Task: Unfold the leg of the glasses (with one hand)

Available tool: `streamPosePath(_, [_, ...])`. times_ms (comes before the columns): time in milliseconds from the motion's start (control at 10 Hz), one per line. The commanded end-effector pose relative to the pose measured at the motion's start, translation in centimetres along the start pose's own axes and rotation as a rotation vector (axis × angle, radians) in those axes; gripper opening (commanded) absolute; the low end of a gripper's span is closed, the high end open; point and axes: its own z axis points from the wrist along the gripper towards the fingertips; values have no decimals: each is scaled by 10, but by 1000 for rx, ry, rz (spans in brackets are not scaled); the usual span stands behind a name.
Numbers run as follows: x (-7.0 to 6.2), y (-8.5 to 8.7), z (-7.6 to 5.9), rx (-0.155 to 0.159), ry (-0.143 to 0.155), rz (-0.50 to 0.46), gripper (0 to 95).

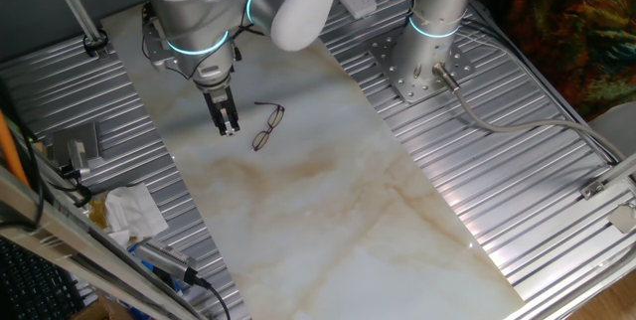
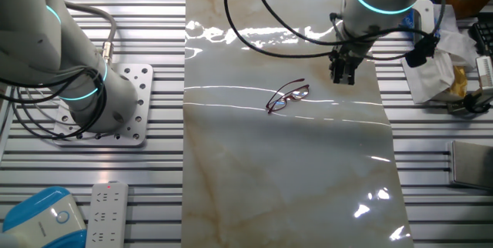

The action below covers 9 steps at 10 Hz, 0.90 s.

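Glasses (image 1: 267,126) flat on the marble bench (image 1: 328,211), one leg sticking out at about 12 o'clock. Claw (image 1: 229,127) just off at their 9 o'clock in one fixed view, not touching, fingers nearly together and pinching nothing. No containers visible, just crumpled tissue (image 1: 134,211) near the bench edge.

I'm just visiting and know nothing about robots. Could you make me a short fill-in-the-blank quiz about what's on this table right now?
1. The glasses lie on the ____ tabletop.
2. The hand is holding ____.
3. The hand is ____ the glasses, not touching them.
4. The ring glowing on the arm above the hand is ____.

Missing words: marble; nothing; beside; cyan
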Motion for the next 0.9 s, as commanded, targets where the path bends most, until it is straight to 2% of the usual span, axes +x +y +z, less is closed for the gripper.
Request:
streamPosePath(100, [0,0,0,20,3,0,0])
streamPosePath(900, [0,0,0,43,3,-58,0])
